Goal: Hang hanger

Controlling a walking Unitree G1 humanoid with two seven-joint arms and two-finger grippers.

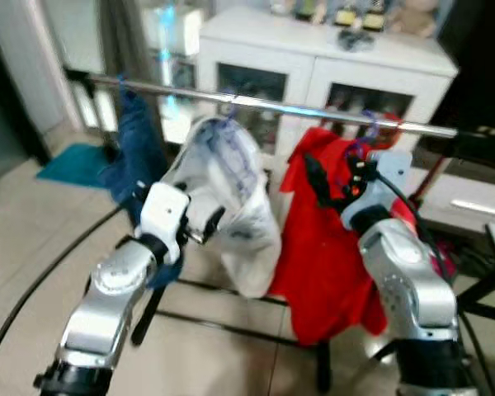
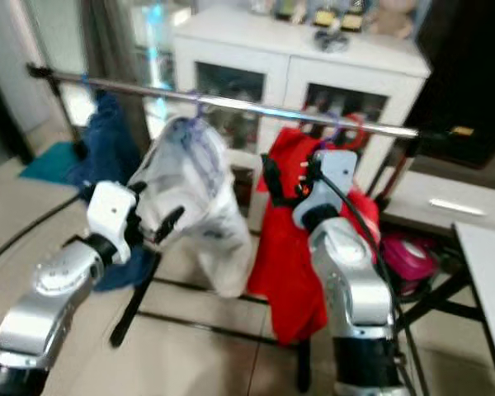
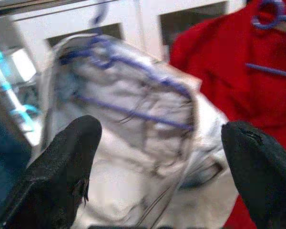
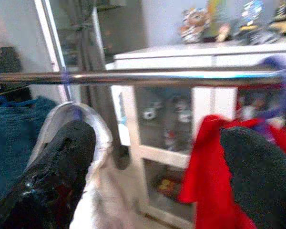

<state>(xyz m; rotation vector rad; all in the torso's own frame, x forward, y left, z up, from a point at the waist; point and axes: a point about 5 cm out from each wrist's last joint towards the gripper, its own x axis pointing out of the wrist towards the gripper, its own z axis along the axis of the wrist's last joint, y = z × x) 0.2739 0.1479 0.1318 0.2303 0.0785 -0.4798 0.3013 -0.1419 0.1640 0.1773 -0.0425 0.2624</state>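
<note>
Purple hanger (image 1: 231,136) carrying a white garment (image 1: 231,198), hooked on the horizontal steel rail (image 1: 272,105) between a blue garment (image 1: 140,148) and a red one (image 1: 326,239); left gripper (image 1: 206,224) nearer, fingers wide, empty, just before it; right gripper (image 1: 326,183) wide, beside the red.

White sideboard (image 1: 330,58) seen behind, 12 o'clock.
Small figurines (image 1: 346,15) are lined along its top; a teal mat (image 1: 74,163) is laid on the floor at 10 o'clock.
</note>
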